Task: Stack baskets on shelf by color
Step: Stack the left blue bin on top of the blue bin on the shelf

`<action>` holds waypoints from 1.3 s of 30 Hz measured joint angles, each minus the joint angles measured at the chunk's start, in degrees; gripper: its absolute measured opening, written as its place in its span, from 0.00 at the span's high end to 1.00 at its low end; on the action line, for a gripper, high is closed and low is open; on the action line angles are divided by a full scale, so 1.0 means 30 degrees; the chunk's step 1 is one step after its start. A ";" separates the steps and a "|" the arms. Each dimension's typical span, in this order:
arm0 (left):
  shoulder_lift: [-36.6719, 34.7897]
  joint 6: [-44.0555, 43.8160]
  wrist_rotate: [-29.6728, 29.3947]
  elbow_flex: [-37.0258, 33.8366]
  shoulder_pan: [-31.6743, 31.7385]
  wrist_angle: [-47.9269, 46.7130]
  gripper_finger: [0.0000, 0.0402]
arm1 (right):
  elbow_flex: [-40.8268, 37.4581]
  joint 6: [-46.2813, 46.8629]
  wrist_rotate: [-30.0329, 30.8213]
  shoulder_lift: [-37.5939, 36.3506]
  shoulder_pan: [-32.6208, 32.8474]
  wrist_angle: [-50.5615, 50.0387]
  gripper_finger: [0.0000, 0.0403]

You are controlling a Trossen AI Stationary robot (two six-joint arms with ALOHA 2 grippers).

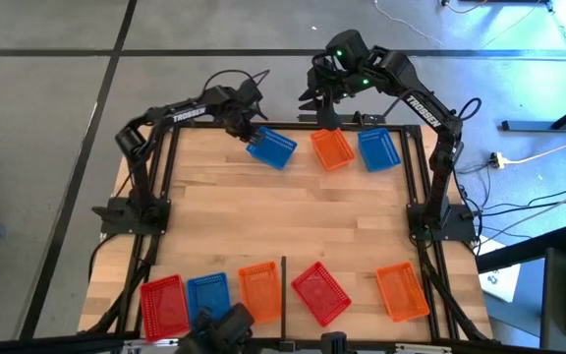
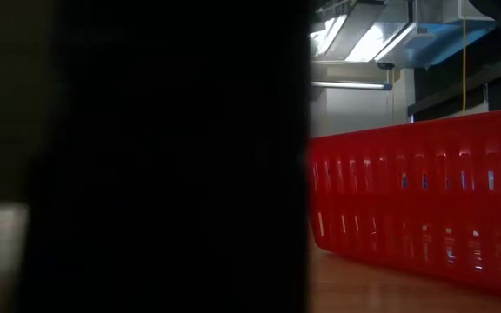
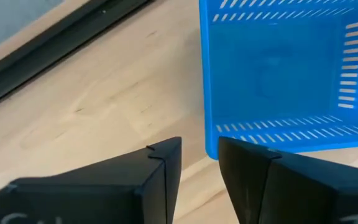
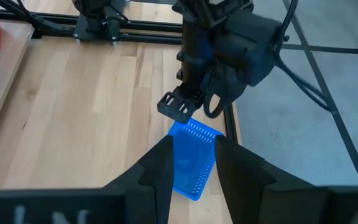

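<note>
A blue basket (image 1: 269, 148) lies at the table's far side, turned askew. An orange basket (image 1: 332, 149) and a second blue basket (image 1: 378, 149) lie to its right. My left gripper (image 1: 247, 133) is above the first blue basket's far-left corner (image 3: 207, 148), fingers a narrow gap apart. My right gripper (image 1: 327, 120) is above the orange basket's far end, slightly open and empty (image 4: 194, 146). On the shelf (image 1: 362, 300) at the near edge lie a red (image 1: 163, 303), a blue (image 1: 207, 295), an orange (image 1: 258, 290), a red (image 1: 320, 292) and an orange basket (image 1: 401, 292). My left gripper is moving, with its fingertips (image 3: 241, 158) at the blue basket's corner, coming from above and from the far left. I cannot tell whether they touch it. The basket lies flat on the table.
A thin black divider bar (image 1: 283, 295) stands on the shelf between the near orange and red baskets. The black frame rails (image 1: 165, 157) run along the table's sides. In the low view a dark shape (image 2: 146, 156) blocks the left half, next to a red basket (image 2: 424, 200).
</note>
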 joint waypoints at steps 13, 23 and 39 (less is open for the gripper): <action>0.0663 0.0099 0.0736 0.0005 -0.0112 0.0962 0.76 | 0.0000 0.0007 0.0000 0.0000 0.0000 0.0000 0.71; 0.1895 0.0112 0.0976 -0.0015 -0.0389 0.1126 0.76 | 0.0000 0.0022 0.0000 0.0000 -0.0001 0.0002 0.71; 0.1928 0.0549 0.0986 -0.0015 -0.0363 0.0139 0.98 | 0.0000 0.0452 0.0000 0.0000 -0.0001 0.0007 0.71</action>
